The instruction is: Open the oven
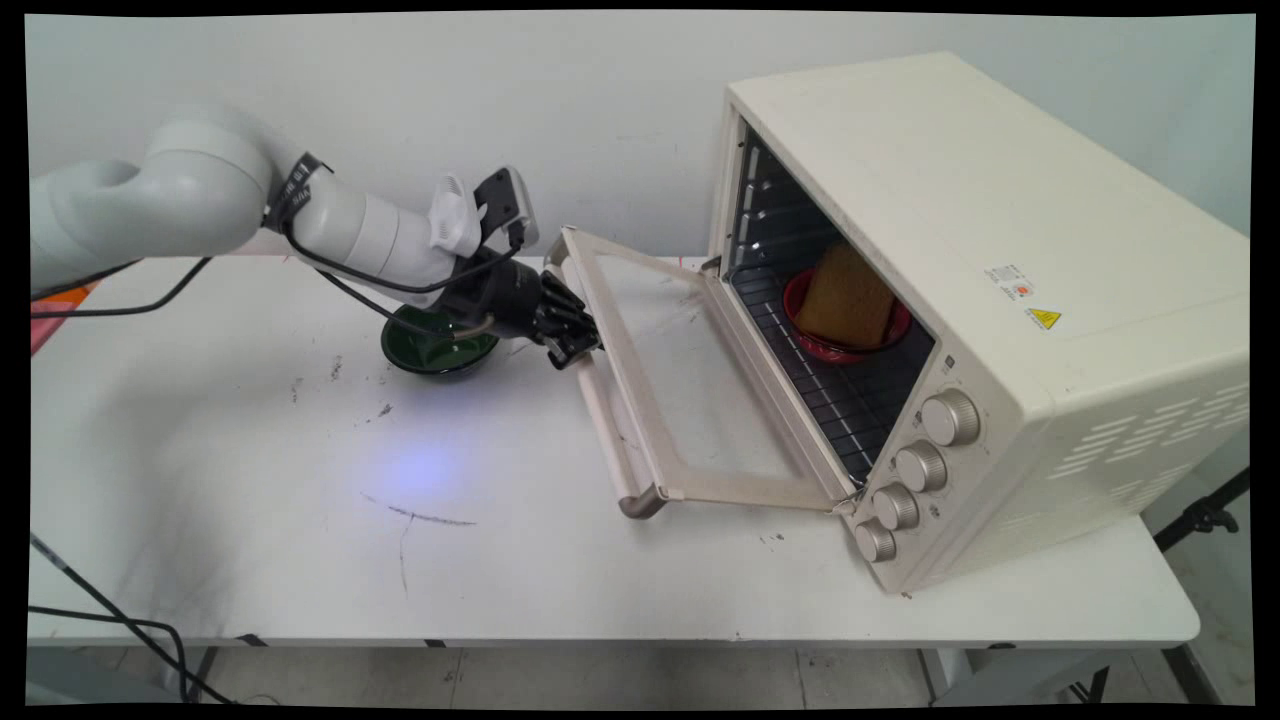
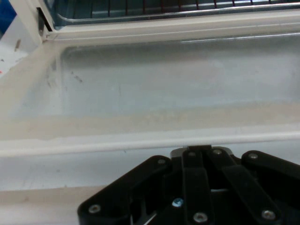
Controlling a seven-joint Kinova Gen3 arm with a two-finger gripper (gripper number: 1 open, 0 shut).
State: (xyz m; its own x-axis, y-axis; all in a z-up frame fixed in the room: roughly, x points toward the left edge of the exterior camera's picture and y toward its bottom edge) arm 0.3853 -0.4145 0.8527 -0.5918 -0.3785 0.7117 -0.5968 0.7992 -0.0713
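From my side, the gripper point(image 1: 572, 345) is at the handle bar point(image 1: 600, 400) of the oven door point(image 1: 660, 380); its fingers are shut. The door hangs almost flat, its long axis along the oven front. Behind sits a green bowl point(image 1: 438, 345). Deeper inside the oven point(image 1: 980, 300), toast point(image 1: 845, 298) leans in a red bowl point(image 1: 800, 300).
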